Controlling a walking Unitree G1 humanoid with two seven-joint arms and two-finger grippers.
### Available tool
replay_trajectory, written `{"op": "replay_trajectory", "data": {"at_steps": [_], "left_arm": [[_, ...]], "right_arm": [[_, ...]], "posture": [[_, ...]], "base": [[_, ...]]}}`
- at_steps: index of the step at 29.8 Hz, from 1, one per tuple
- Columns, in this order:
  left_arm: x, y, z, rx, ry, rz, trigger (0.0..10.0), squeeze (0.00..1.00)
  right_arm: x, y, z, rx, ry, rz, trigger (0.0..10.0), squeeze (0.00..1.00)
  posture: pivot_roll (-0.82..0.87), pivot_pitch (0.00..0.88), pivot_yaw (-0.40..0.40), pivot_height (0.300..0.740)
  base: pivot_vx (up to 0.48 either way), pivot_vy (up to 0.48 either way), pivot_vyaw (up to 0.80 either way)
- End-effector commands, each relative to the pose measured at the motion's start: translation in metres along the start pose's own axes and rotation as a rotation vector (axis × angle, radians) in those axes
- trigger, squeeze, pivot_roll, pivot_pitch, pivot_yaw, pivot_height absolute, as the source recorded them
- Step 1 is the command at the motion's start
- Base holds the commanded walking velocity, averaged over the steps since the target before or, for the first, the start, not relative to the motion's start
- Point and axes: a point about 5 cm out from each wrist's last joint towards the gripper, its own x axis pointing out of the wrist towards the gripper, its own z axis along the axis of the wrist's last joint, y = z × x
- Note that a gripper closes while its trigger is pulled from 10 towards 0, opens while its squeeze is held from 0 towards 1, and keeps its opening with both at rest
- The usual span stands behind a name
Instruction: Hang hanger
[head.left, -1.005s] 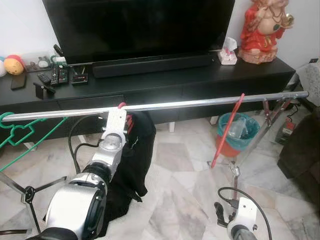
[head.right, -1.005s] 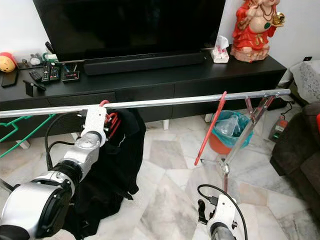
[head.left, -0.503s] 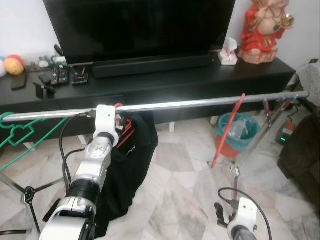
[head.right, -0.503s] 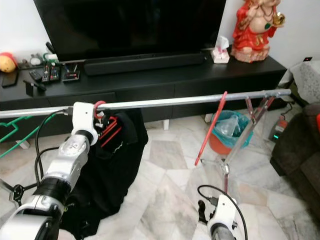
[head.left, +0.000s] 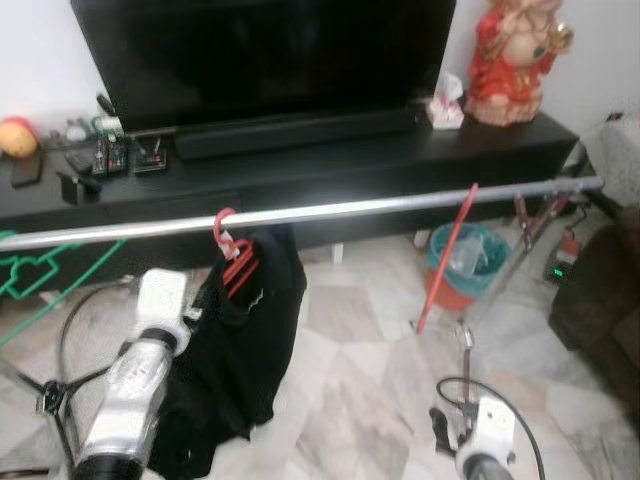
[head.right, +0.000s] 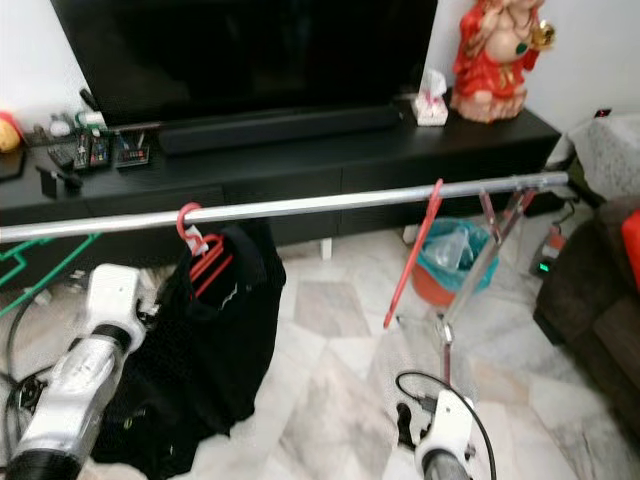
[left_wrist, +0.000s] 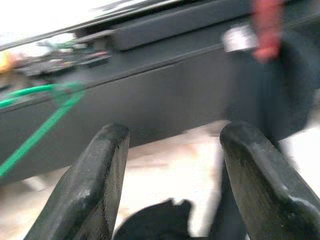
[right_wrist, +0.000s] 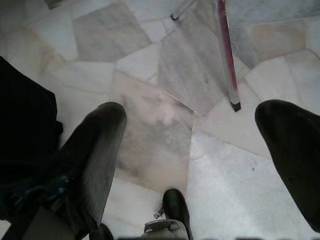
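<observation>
Hooked over a silver rail (head.left: 400, 207) running across the room: a red hanger (head.left: 232, 252) with a black garment (head.left: 240, 350) draped from it, the hanger's lower part buried in the cloth. Farther right on the same rail, a second red hanger (head.left: 445, 262), seen edge-on and hanging at a slant in front of a teal bin (head.left: 478, 248). At the rail's far left, a green hanger (head.left: 40, 270), cut off by the picture edge.

Just left of the garment and below the rail, the left arm, its fingertips hidden from the head camera behind the white wrist housing. From the wrist camera, the left end effector (left_wrist: 172, 165) spread wide with nothing between the fingers (left_wrist: 95, 180), clear of hanger and cloth; scene beyond soft and blurred, with a red smear and dark fabric barely legible.

Low at the bottom edge, the right arm, mostly cropped. Right end effector (right_wrist: 200, 150) likewise parted wide and holding nothing, pointed down at the marble floor (right_wrist: 165, 125), with a foot of the rail's stand (right_wrist: 227, 75) visible past it.

Behind everything, a black bench (head.left: 330, 165) carrying a television (head.left: 260, 50), remotes (head.left: 110, 155), a tissue box (head.left: 446, 110) and a red figurine (head.left: 510, 55). Small items at the bench's left end too blurred to name.
</observation>
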Motion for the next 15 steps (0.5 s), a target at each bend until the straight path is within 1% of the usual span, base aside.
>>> {"op": "replay_trajectory", "data": {"at_steps": [1, 2, 3, 5, 6, 7, 8, 9, 10, 12, 13, 15], "left_arm": [[-0.011, 0.019, -0.019, 0.032, 0.057, 0.092, 10.0, 0.0], [-0.013, 0.022, -0.022, 0.04, 0.07, 0.106, 10.0, 0.0], [-0.017, 0.028, -0.031, 0.058, 0.103, 0.143, 10.0, 0.0], [-0.024, 0.037, -0.043, 0.059, 0.141, 0.195, 10.0, 0.0], [-0.024, 0.037, -0.043, 0.059, 0.141, 0.195, 10.0, 0.0], [-0.034, 0.046, -0.063, 0.047, 0.233, 0.258, 10.0, 0.0], [-0.039, 0.05, -0.074, 0.043, 0.29, 0.276, 10.0, 0.0], [-0.039, 0.05, -0.074, 0.043, 0.29, 0.276, 10.0, 0.0], [-0.048, 0.05, -0.091, 0.023, 0.381, 0.273, 10.0, 0.0], [-0.059, 0.04, -0.113, 0.011, 0.515, 0.2, 10.0, 0.0], [-0.063, 0.037, -0.118, 0.019, 0.536, 0.182, 10.0, 0.0], [-0.067, 0.028, -0.126, 0.001, 0.59, 0.143, 10.0, 0.0]], "right_arm": [[-0.001, -0.003, -0.005, 0.003, 0.022, -0.008, 10.0, 0.0], [-0.001, -0.003, -0.005, 0.002, 0.023, -0.007, 10.0, 0.0], [-0.001, -0.003, -0.005, 0.001, 0.023, -0.006, 10.0, 0.0], [-0.002, -0.003, -0.005, 0.001, 0.024, -0.006, 10.0, 0.0], [-0.002, -0.003, -0.005, 0.001, 0.024, -0.006, 10.0, 0.0], [-0.002, -0.003, -0.006, 0.0, 0.026, -0.007, 10.0, 0.0], [-0.002, -0.004, -0.006, 0.0, 0.027, -0.008, 10.0, 0.0], [-0.002, -0.004, -0.006, 0.0, 0.027, -0.008, 10.0, 0.0], [-0.002, -0.004, -0.007, 0.0, 0.029, -0.009, 10.0, 0.0], [-0.003, -0.005, -0.009, -0.005, 0.039, -0.017, 10.0, 0.0], [-0.003, -0.006, -0.01, -0.008, 0.045, -0.023, 10.0, 0.0], [-0.004, -0.007, -0.012, -0.011, 0.054, -0.03, 10.0, 0.0]], "posture": [[-0.05, 0.0, 0.022, 0.74], [-0.05, 0.0, 0.021, 0.74], [-0.05, 0.0, 0.023, 0.74], [-0.05, 0.0, 0.025, 0.74], [-0.05, 0.0, 0.025, 0.74], [-0.05, 0.0, 0.028, 0.74], [-0.05, 0.0, 0.028, 0.74], [-0.05, 0.0, 0.028, 0.74], [-0.05, 0.0, 0.026, 0.74], [-0.05, 0.0, 0.025, 0.74], [-0.05, 0.0, 0.026, 0.74], [-0.05, 0.0, 0.022, 0.74]], "base": [[0.0, 0.0, 0.0], [0.0, 0.0, 0.0], [0.0, 0.0, 0.0], [0.0, 0.0, 0.0], [0.0, 0.0, 0.0], [0.0, 0.0, 0.0], [0.0, 0.0, 0.0], [0.0, 0.0, 0.0], [0.0, 0.0, 0.0], [0.0, 0.0, 0.0], [0.0, 0.0, 0.0], [0.0, 0.0, 0.0]]}}
